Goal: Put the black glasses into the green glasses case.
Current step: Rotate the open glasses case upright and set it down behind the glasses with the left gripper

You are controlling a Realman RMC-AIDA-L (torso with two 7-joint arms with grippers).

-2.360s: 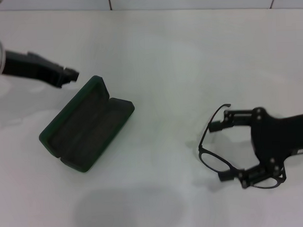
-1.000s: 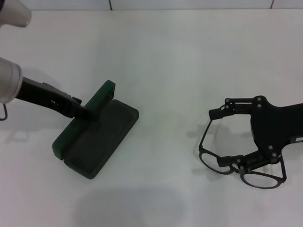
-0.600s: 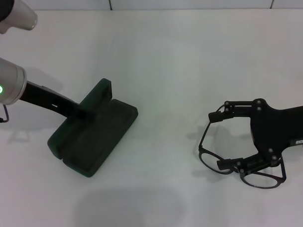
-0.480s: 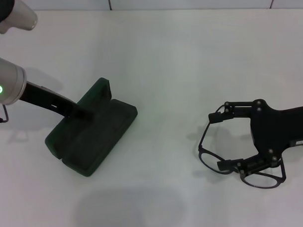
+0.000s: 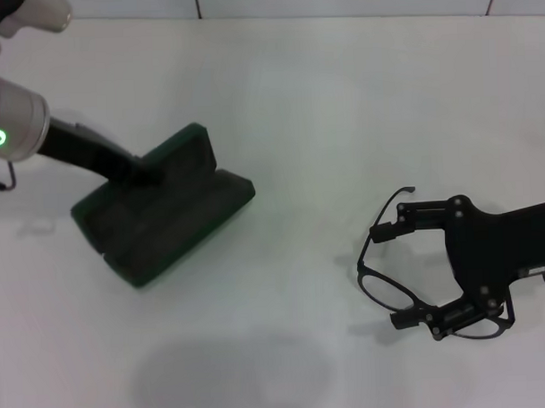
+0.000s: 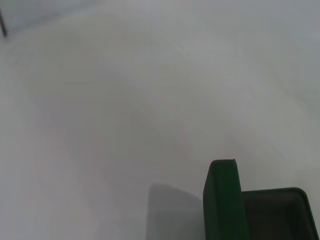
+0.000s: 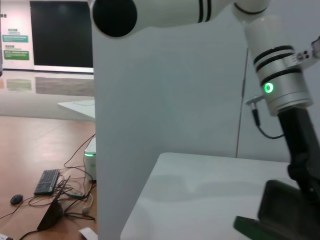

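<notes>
The green glasses case (image 5: 179, 221) lies open at the left of the table in the head view, its lid (image 5: 183, 149) standing up. My left gripper (image 5: 149, 172) reaches in from the left and holds the case at the lid; its fingers are hidden against the dark case. The left wrist view shows the lid edge-on (image 6: 223, 200) beside the base. The black glasses (image 5: 389, 291) lie on the table at the right. My right gripper (image 5: 397, 274) is open over them, one finger (image 5: 387, 230) by a temple arm, the other over the lenses.
The white table (image 5: 287, 105) spreads around both things. A tiled wall runs along its far edge. The right wrist view shows the left arm (image 7: 280, 80) above the case (image 7: 280, 210), with the table's edge and a floor with cables beyond.
The case's lid has stayed upright, and the case has shifted away from me and turned with the left gripper. The right gripper's fingers have stayed wide open over the glasses.
</notes>
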